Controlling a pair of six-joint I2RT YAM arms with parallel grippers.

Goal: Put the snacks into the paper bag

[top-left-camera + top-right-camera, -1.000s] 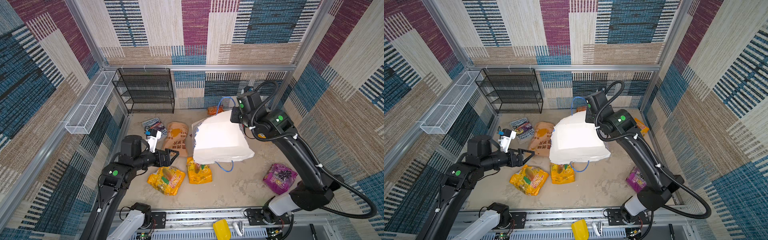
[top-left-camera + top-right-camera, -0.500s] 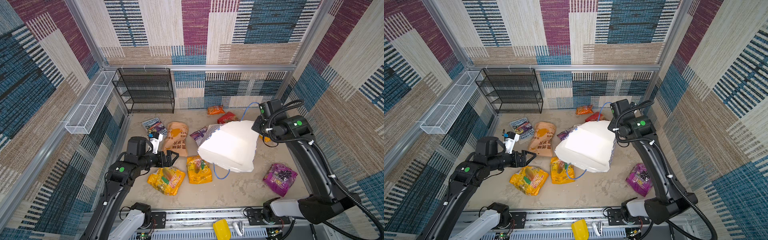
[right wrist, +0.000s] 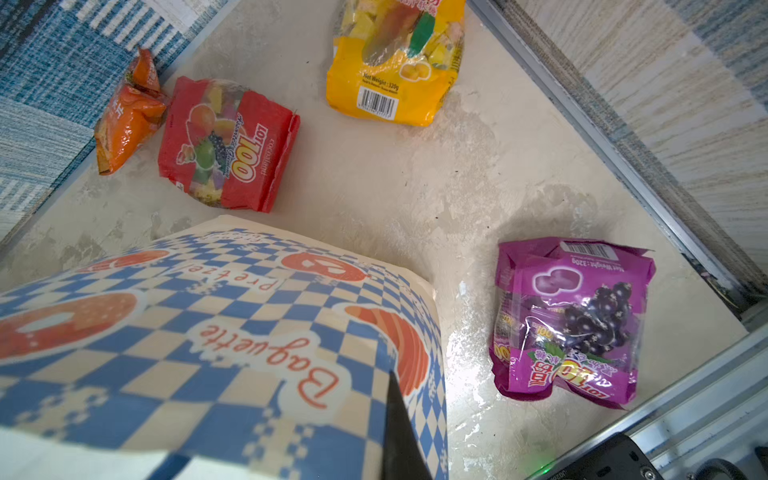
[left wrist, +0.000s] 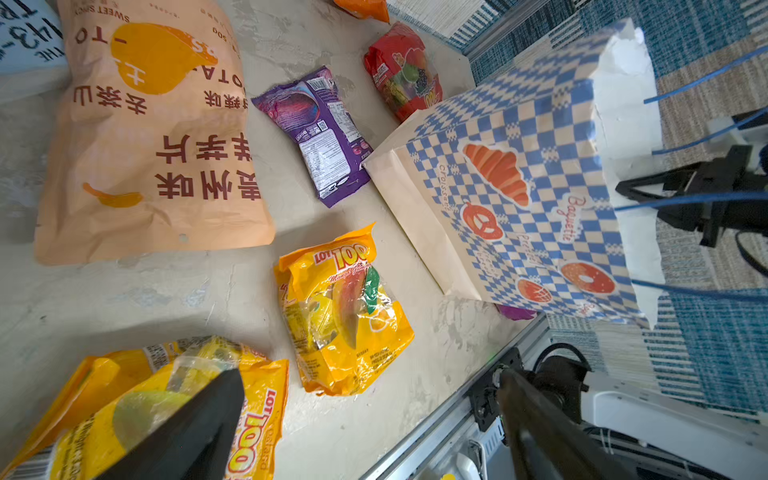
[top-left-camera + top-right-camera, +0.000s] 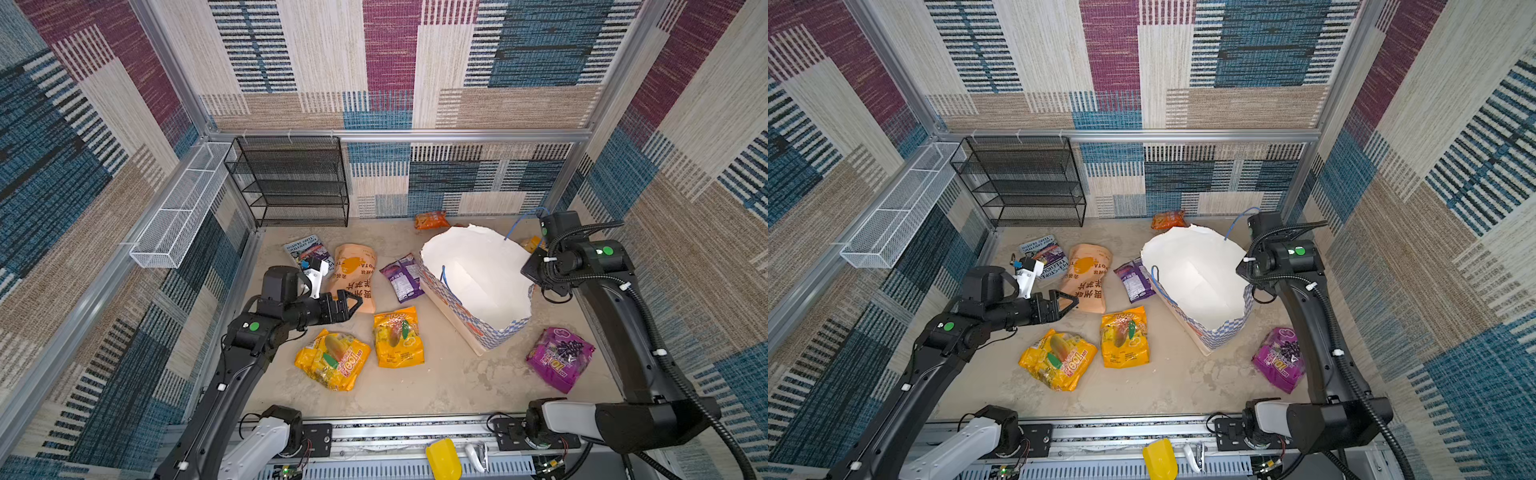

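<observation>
The tall blue-and-white checked paper bag (image 5: 478,266) with orange bakery prints stands tilted on the beige tabletop (image 5: 436,386), its mouth wide and its white inside showing. The right fingers (image 5: 527,270) are clamped on the bag's top rim, and the right wrist view shows 1 black finger (image 3: 399,428) against the checked outside.

Every snack lies outside the bag:
- **Toward the left arm:**
  - a small dark purple packet (image 5: 402,276) lies just beside the bag
  - a large pale orange packet (image 5: 353,270) lies farther out
  - a yellow mango packet (image 5: 398,338) lies near the bag's base
  - a second, crumpled yellow packet (image 5: 332,359) lies beyond that one
- **Behind the bag:** a red fruit packet (image 4: 402,68) and a small orange packet (image 5: 431,219).
- **On the bag's opposite side:** a magenta grape packet (image 5: 559,359), nearby.

The left fingers (image 5: 351,300) are spread wide and hold nothing. They hang by the near end of the pale orange packet, well apart from the bag.
</observation>
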